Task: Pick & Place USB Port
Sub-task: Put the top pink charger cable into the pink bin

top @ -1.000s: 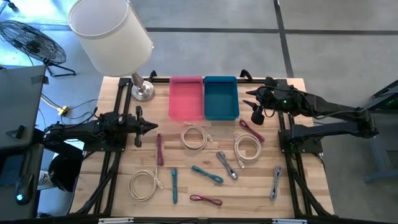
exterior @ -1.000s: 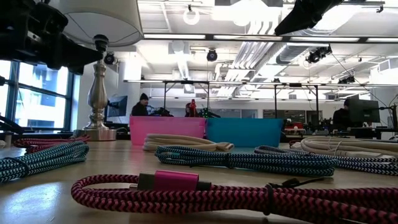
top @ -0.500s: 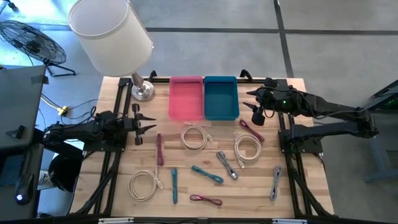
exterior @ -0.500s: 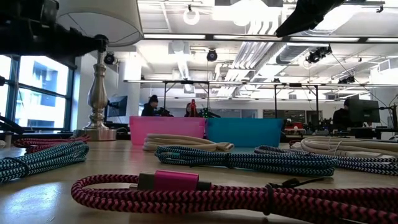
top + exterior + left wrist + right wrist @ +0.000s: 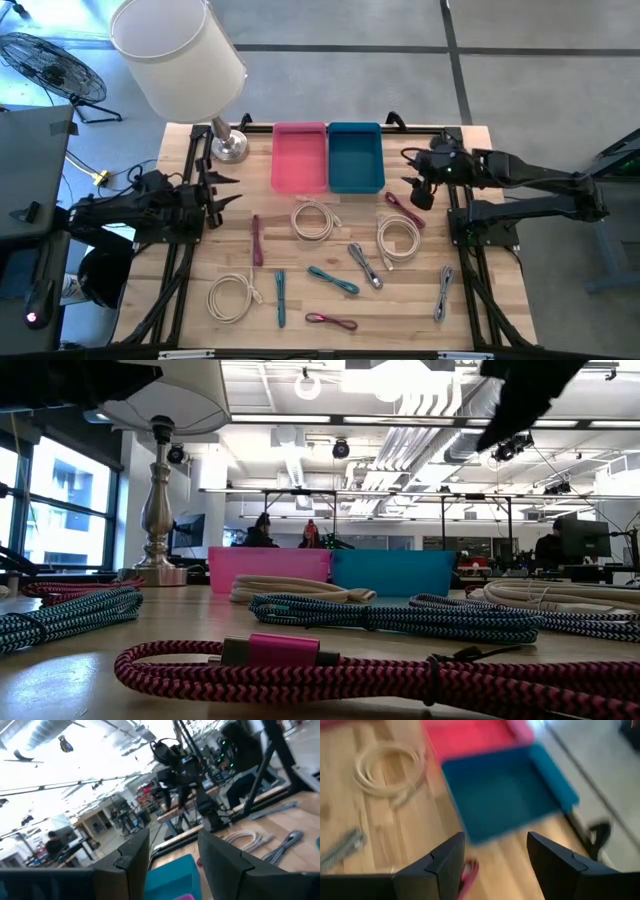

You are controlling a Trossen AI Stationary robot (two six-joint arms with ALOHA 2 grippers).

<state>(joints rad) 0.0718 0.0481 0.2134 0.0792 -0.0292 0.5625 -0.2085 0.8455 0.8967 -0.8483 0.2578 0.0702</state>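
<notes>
Several USB cables lie flat on the wooden table: pink ones (image 5: pixel 257 240) (image 5: pixel 404 210) (image 5: pixel 331 321), cream coils (image 5: pixel 314 220) (image 5: pixel 398 238) (image 5: pixel 233 297), teal ones (image 5: pixel 333 280) and grey ones (image 5: pixel 365 266). A pink bin (image 5: pixel 299 157) and a blue bin (image 5: pixel 355 157) stand side by side at the far edge. My left gripper (image 5: pixel 230 191) hovers open at the table's left side, holding nothing. My right gripper (image 5: pixel 413 186) hangs open by the blue bin's near right corner, above a pink cable (image 5: pixel 468 875).
A table lamp (image 5: pixel 180 60) with a white shade stands at the far left corner, its base (image 5: pixel 229 146) on the table. People sit in the room beyond the far edge. Bare wood (image 5: pixel 310 255) shows between the cables.
My left gripper has opened and risen. My right gripper has shifted a little toward the table's right and near edges. The cables have stayed where they were.
</notes>
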